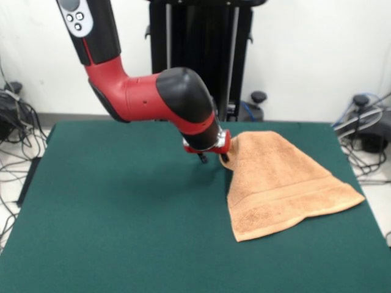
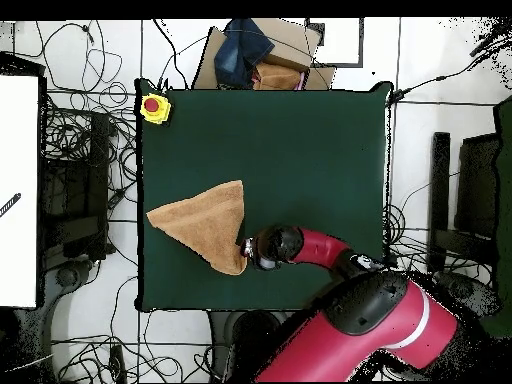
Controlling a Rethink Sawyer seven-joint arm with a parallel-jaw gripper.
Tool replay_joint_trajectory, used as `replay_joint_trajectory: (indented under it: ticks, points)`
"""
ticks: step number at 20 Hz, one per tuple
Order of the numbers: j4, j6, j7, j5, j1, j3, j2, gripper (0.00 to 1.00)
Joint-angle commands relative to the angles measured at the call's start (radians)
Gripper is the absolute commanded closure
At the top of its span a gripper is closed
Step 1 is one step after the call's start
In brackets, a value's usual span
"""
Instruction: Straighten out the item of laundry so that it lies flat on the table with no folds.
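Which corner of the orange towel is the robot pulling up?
None: the tool is open beside the folded far corner of the peach-orange terry towel. The other corners lie flat on the table.

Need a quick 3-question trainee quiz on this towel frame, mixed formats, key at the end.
1. True or false: the peach-orange towel lies fully flat and square on the green table.
2. The gripper is at which part of the towel? A) the banded edge nearest the front camera B) the folded part at its far end C) nowhere near it
3. Fill in: in the overhead view a yellow box with a ___ button sits on a table corner.

Key: 1 false, its far end is folded over; 2 B; 3 red.
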Motion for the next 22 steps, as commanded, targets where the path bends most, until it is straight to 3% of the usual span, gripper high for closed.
replay_joint_trajectory:
  ticks: [1, 22]
  points:
    - [0.017, 0.023, -0.027, 0.033, -0.002, 0.103, 0.145, 0.00]
    - [0.052, -0.061, -0.011, 0.034, -0.041, 0.159, 0.199, 0.00]
